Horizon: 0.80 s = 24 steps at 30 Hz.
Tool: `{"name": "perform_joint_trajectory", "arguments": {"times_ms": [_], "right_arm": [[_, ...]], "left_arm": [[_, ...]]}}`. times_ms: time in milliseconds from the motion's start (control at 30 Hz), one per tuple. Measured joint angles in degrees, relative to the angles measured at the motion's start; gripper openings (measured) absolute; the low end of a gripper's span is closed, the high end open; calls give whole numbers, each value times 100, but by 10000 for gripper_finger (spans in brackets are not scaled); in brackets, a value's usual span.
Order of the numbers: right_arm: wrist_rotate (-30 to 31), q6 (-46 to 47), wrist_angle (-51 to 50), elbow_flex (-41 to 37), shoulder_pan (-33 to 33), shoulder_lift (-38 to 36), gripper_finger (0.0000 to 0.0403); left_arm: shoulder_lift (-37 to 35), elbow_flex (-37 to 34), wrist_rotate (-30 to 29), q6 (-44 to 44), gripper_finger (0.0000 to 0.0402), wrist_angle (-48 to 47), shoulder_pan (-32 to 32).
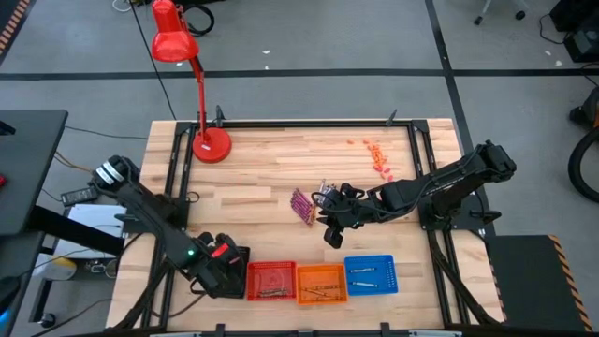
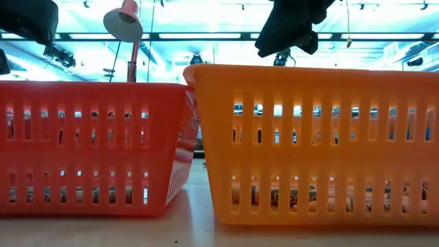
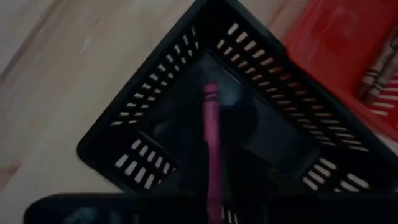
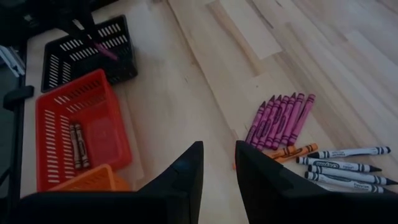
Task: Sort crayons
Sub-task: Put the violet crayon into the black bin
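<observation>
My left gripper (image 1: 217, 257) is at the table's near left, over a black basket (image 3: 124, 134), and is shut on a magenta crayon (image 3: 211, 130). My right gripper (image 4: 219, 168) is open and empty above the table's middle, just near of the loose crayons. These lie flat on the wood: a row of magenta ones (image 4: 281, 118), an orange one (image 4: 292, 151) and white ones (image 4: 345, 165). Two brown crayons (image 4: 78, 144) lie on the floor of the red basket (image 4: 56, 112). My left gripper holds the magenta crayon by its near end (image 3: 214, 190), between its two fingers. The crayon sticks out sideways, across the fingers, closer to level than upright, over the black basket. Whether its free tip (image 3: 210, 90) touches the basket floor, I cannot tell.
The red (image 1: 271, 281), orange (image 1: 321, 283) and blue (image 1: 372, 274) baskets stand in a row along the near edge, right of the black one. A red desk lamp (image 1: 211, 145) stands at the far left. Small red-pink bits (image 1: 377, 157) lie at the far right.
</observation>
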Motion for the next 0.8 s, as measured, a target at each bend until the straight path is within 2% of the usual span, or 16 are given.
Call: {"name": "perform_joint_trajectory", "arguments": {"times_ms": [233, 367, 533, 633, 800], "right_arm": [[-206, 4, -1, 0, 0, 0, 97], [-308, 220, -67, 0, 0, 0, 97], [-476, 800, -347, -4, -88, 133, 97], [-773, 889, -560, -13, -200, 271, 97], [-1078, 817, -322, -13, -299, 565, 97]], "left_arm": [[150, 6, 14, -210, 104, 330, 12], [-38, 128, 382, -49, 130, 334, 13], [-359, 356, 555, 117, 133, 319, 87], [-554, 548, 558, 630, 130, 333, 247], [-730, 699, 327, 1665, 130, 348, 722]]}}
